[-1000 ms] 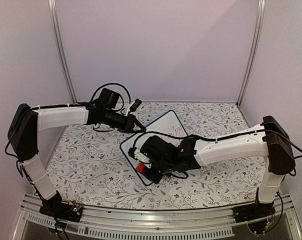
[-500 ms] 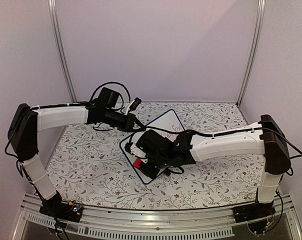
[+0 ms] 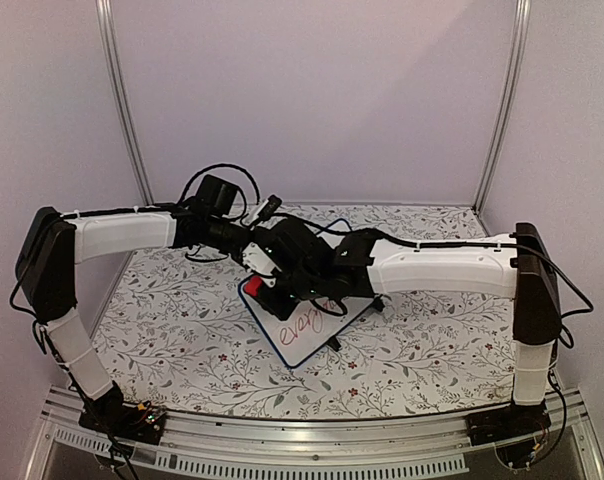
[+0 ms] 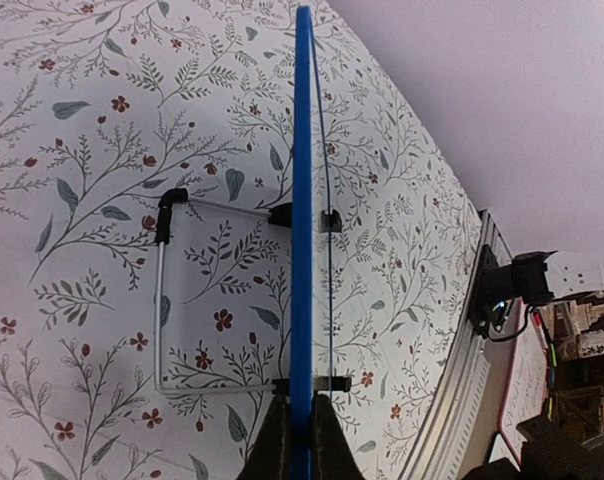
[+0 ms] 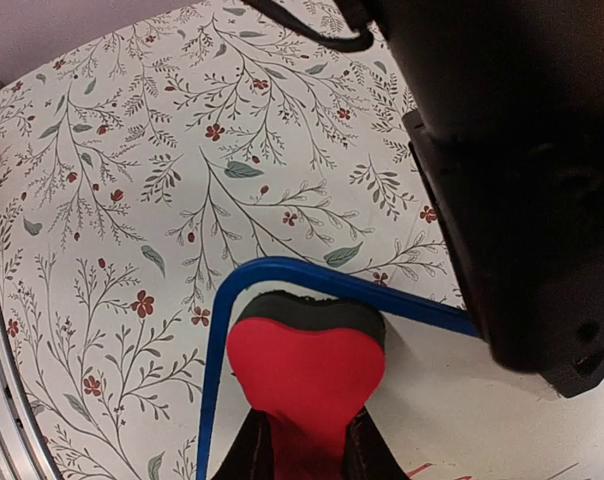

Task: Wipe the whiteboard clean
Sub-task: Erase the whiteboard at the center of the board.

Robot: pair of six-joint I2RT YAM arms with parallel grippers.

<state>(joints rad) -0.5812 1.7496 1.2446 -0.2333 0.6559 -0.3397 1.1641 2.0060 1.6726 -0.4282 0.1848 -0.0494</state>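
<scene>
Two robot arms meet over one small rectangular whiteboard [image 3: 300, 345] with a thin blue frame and rounded corners. It sits tilted near the middle of the floral-patterned counter [image 3: 172, 340], one corner pointing toward the arms' bases. The left end effector [image 4: 300, 428] is clamped shut on the board's blue edge (its wrist camera sees the frame edge-on, running straight up the view). One bent metal wire stand [image 4: 160, 300] is joined to the frame beside it. The right end effector [image 5: 307, 425] grips one red eraser block [image 5: 302, 365] with a dark felt face, its two fingers pinching the block's sides. The felt end sits against the white surface just inside a rounded corner of the frame, at the board's far left end in the overhead view. One line of red handwriting [image 3: 310, 318] crosses the middle of the board.
</scene>
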